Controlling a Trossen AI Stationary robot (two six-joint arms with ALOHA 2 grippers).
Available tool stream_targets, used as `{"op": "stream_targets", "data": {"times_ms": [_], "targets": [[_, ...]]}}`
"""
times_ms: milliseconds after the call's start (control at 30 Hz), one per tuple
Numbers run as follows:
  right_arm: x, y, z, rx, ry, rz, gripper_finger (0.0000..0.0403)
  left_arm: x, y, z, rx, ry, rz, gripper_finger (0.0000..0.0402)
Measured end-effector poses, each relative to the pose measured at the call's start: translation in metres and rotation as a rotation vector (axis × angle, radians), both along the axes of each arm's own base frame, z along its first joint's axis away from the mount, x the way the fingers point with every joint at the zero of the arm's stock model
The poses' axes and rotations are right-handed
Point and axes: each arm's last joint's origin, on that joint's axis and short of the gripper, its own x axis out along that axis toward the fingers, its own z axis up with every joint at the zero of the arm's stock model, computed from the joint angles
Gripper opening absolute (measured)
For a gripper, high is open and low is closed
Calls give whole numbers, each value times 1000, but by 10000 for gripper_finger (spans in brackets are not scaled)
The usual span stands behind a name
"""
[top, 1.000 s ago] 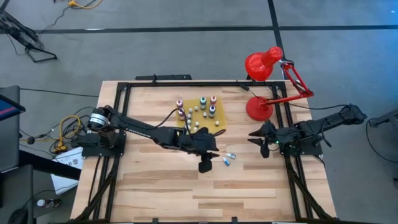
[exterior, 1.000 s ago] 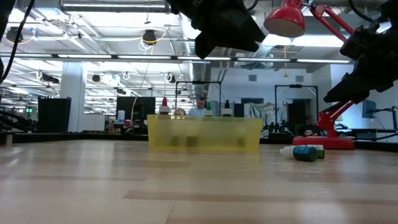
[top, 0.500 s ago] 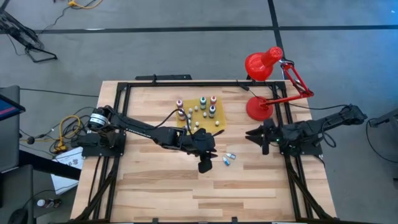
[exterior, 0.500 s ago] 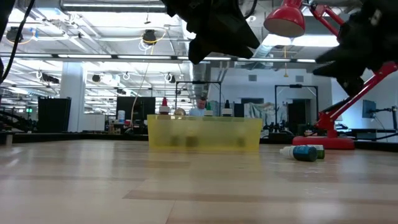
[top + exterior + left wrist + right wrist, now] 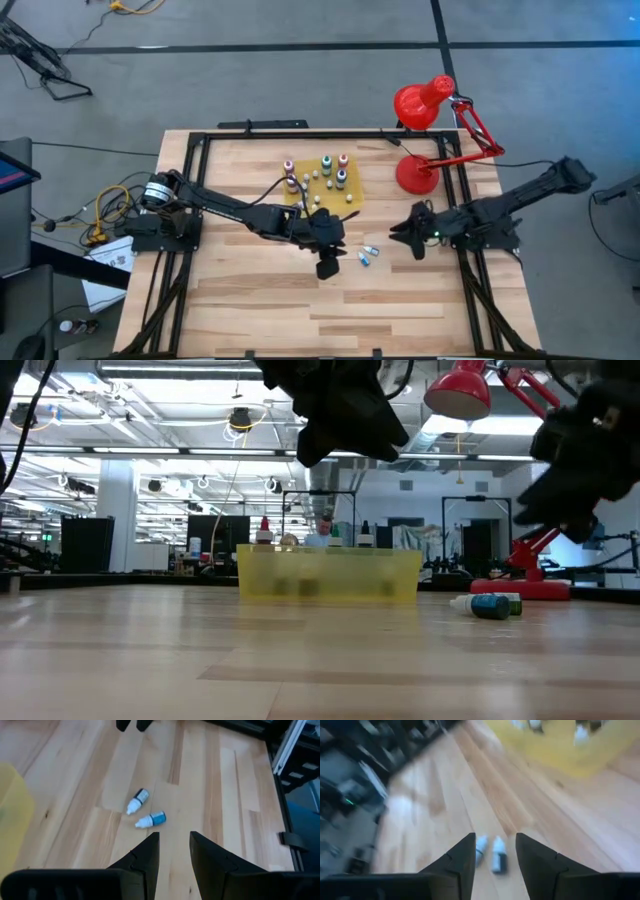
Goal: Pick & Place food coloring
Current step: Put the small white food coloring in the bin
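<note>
Wooden table holds two blue-labelled, white-capped bottles lying sideways.

The table is pale, smooth wooden planks with a soft sheen. Beyond the left gripper's matt black plastic fingers lie two small bottles of smooth plastic. The tray is translucent yellow plastic; the lamp glossy red.
</note>
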Motion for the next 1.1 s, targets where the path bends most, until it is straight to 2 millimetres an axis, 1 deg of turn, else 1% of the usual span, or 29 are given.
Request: {"op": "stream_targets", "data": {"times_ms": [100, 200, 300, 400, 500, 667, 900, 1100], "targets": [[4, 3, -10, -28, 75, 7, 154, -1, 0, -2, -10, 24, 11, 98], [8, 5, -18, -48, 126, 12, 186, -2, 0, -3, -10, 41, 13, 98], [13, 7, -22, -64, 132, 37, 218, -3, 1, -4, -7, 57, 14, 98], [19, 10, -27, -140, 135, 106, 237, -4, 1, -5, -5, 68, 14, 98], [25, 15, -32, -221, 125, 169, 237, -4, 1, -5, -6, 71, 12, 98], [34, 24, -44, -286, 124, 232, 224, -5, -1, -5, -36, 78, -20, 98], [46, 29, -63, -359, 238, 206, 220, -7, 0, -8, -35, 112, -25, 98], [60, 38, -74, -399, 256, 215, 225, -8, 0, -8, -32, 124, -24, 98]]}}
